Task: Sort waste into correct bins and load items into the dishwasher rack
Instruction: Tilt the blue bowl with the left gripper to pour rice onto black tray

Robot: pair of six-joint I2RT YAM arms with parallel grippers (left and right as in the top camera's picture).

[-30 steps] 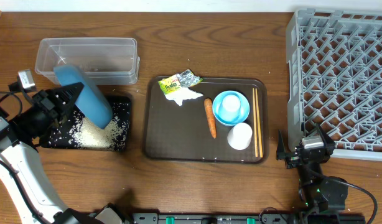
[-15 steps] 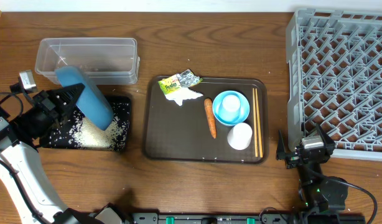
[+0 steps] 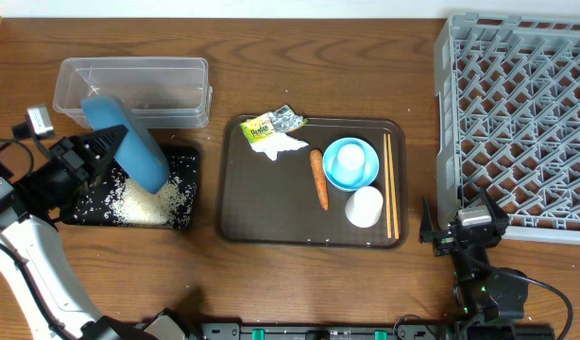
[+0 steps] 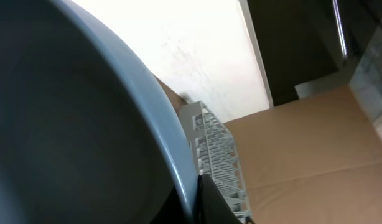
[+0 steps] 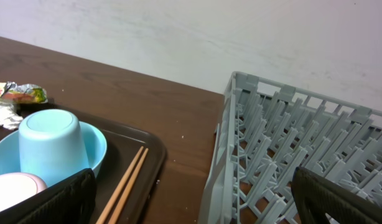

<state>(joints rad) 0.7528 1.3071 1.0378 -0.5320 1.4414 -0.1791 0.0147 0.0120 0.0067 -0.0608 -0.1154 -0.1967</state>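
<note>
The left gripper (image 3: 99, 149) is pinching the blue bowl (image 3: 129, 144), holding it tilted over the black tray (image 3: 190, 170) by the table's left edge. The rice (image 3: 144, 203) is lying directly beneath. The dishwasher rack (image 3: 517, 113) is sitting at the right edge, nearer the spread right gripper (image 3: 459, 227).

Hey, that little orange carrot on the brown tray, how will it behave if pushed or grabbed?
The carrot looks round and tapered, so a sideways push would probably roll it in a curve. It seems stiff and unlikely to bend when lifted.
</note>
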